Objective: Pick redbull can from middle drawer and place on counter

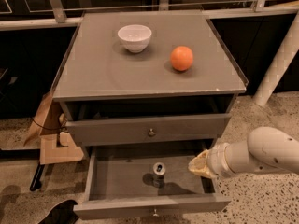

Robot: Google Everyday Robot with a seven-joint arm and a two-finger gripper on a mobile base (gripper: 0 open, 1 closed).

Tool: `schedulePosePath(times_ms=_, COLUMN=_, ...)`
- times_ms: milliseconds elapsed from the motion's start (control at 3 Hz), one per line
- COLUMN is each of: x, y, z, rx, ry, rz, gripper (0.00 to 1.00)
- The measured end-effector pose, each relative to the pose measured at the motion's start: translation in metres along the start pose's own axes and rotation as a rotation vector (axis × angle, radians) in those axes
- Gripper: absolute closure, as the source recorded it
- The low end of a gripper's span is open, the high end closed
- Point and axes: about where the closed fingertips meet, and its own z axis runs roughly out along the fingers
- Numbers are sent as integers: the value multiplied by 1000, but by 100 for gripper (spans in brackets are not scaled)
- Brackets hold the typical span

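Observation:
The redbull can [159, 170] stands upright in the middle of the pulled-out middle drawer [150, 208], silver top facing up. My gripper [199, 164], a pale yellowish tip on a white arm, reaches in from the right. It hangs over the drawer's right end, a short way right of the can and apart from it. The counter [103, 73] is the grey cabinet top above.
A white bowl [134, 37] and an orange [181, 58] sit on the counter. The top drawer [149, 130] is pulled out slightly, above the middle one. A cardboard box [53, 143] lies on the floor at the left. A white post [278, 59] stands at the right.

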Motion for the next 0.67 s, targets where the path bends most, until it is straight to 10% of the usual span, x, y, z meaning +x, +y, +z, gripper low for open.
schedulePosePath(times_ms=667, x=14, y=-1, z=15, rx=8, ry=10, rz=0, gripper=100)
